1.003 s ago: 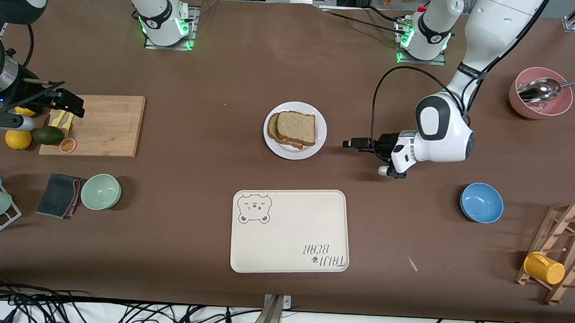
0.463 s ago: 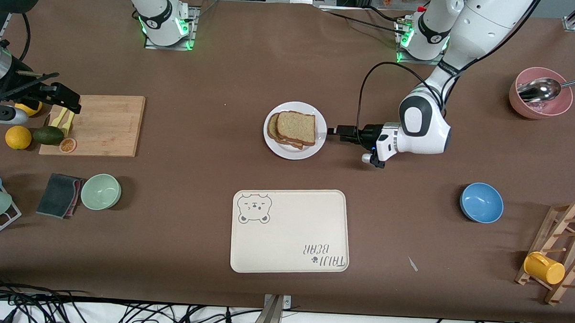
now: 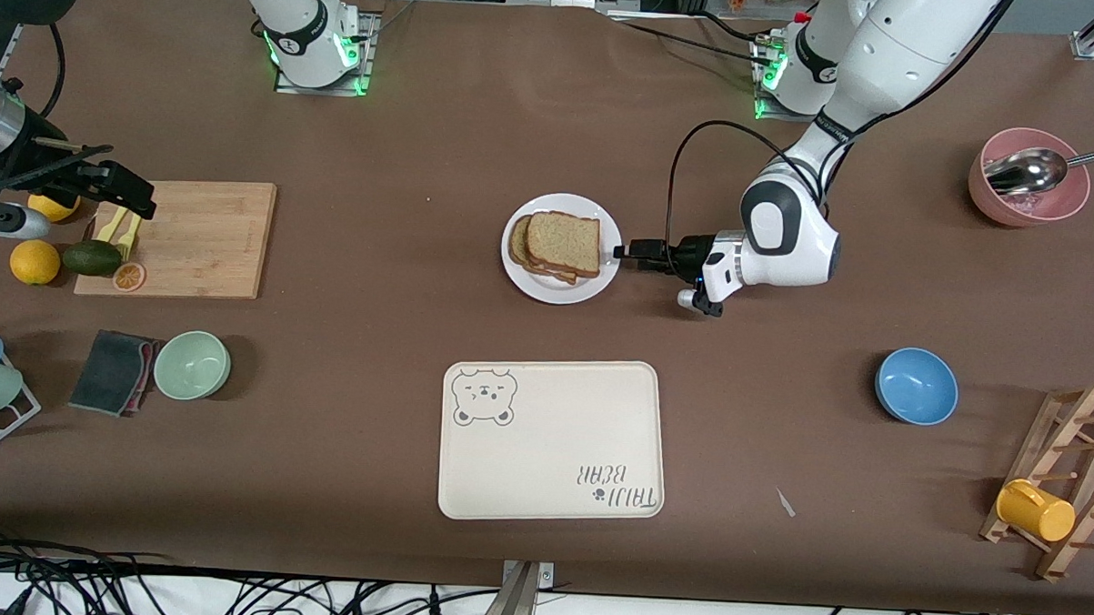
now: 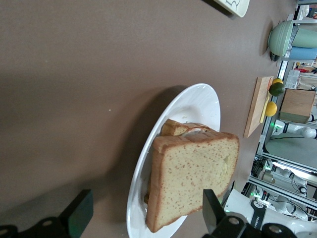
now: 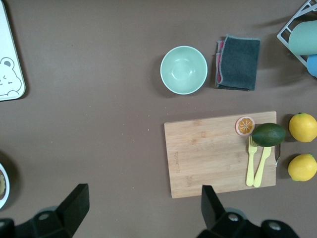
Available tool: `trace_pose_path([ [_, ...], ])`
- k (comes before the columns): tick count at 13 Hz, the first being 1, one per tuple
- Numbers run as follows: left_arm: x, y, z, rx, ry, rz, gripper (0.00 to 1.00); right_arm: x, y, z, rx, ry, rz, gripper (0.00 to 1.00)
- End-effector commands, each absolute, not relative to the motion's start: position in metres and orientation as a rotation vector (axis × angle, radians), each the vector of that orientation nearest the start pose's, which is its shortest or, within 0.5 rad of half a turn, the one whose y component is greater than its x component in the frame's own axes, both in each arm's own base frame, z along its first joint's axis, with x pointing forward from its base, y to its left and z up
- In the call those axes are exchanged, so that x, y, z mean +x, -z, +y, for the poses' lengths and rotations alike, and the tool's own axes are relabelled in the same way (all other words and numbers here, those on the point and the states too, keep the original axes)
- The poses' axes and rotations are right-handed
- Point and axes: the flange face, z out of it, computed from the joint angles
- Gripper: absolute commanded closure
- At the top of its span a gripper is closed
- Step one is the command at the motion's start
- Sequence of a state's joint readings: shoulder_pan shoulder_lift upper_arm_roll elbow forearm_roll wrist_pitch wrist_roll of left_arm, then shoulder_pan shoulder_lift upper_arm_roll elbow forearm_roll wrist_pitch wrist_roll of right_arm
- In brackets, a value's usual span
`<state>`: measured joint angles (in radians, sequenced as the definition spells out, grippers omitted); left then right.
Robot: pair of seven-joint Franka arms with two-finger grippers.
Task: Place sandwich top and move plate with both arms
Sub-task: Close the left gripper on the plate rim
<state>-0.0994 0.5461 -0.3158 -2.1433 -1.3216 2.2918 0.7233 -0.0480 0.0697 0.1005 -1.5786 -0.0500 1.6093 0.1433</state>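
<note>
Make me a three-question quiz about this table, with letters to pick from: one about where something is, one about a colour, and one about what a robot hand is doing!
1. Where is the light-brown speckled bread slice?
A. on top of the sandwich on the round white plate
B. on the cream bear-print tray
C. on the wooden board

2. What colour is the bowl toward the left arm's end of the table, nearest the front camera?
A. pink
B. blue
C. green

3. What is the left gripper doing?
A. squeezing a lemon
B. lifting the tray
C. open at the plate's rim

Answers: 1 A, the slice lies on the stack on the plate. 2 B, it is plainly blue. 3 C, the left wrist view shows its fingers spread either side of the plate.
</note>
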Motion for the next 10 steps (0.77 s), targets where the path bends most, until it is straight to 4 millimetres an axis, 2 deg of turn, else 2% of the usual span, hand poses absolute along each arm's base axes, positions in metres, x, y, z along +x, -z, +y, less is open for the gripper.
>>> trace_pose_path([
  [1, 0.476, -0.137, -0.253, 2.125, 0.177, 0.055, 0.06, 0.579, -0.586, 0.026, -3.164, -0.019, 0.154, 0.00],
  [4, 0.474, -0.138, -0.260, 2.107, 0.135, 0.072, 0.06, 0.578, -0.583, 0.026, -3.171, -0.023, 0.142, 0.00],
  [6, 0.471, -0.134, -0.262, 2.109, 0.146, 0.071, 0.07, 0.576, -0.589, 0.026, -3.171, -0.012, 0.127, 0.00],
  [8, 0.467, -0.127, -0.266, 2.112, 0.163, 0.070, 0.18, 0.576, -0.589, 0.035, -3.173, -0.006, 0.101, 0.00],
  [10, 0.464, -0.120, -0.264, 2.129, 0.142, 0.046, 0.24, 0.577, -0.588, 0.036, -3.175, -0.006, 0.098, 0.00],
])
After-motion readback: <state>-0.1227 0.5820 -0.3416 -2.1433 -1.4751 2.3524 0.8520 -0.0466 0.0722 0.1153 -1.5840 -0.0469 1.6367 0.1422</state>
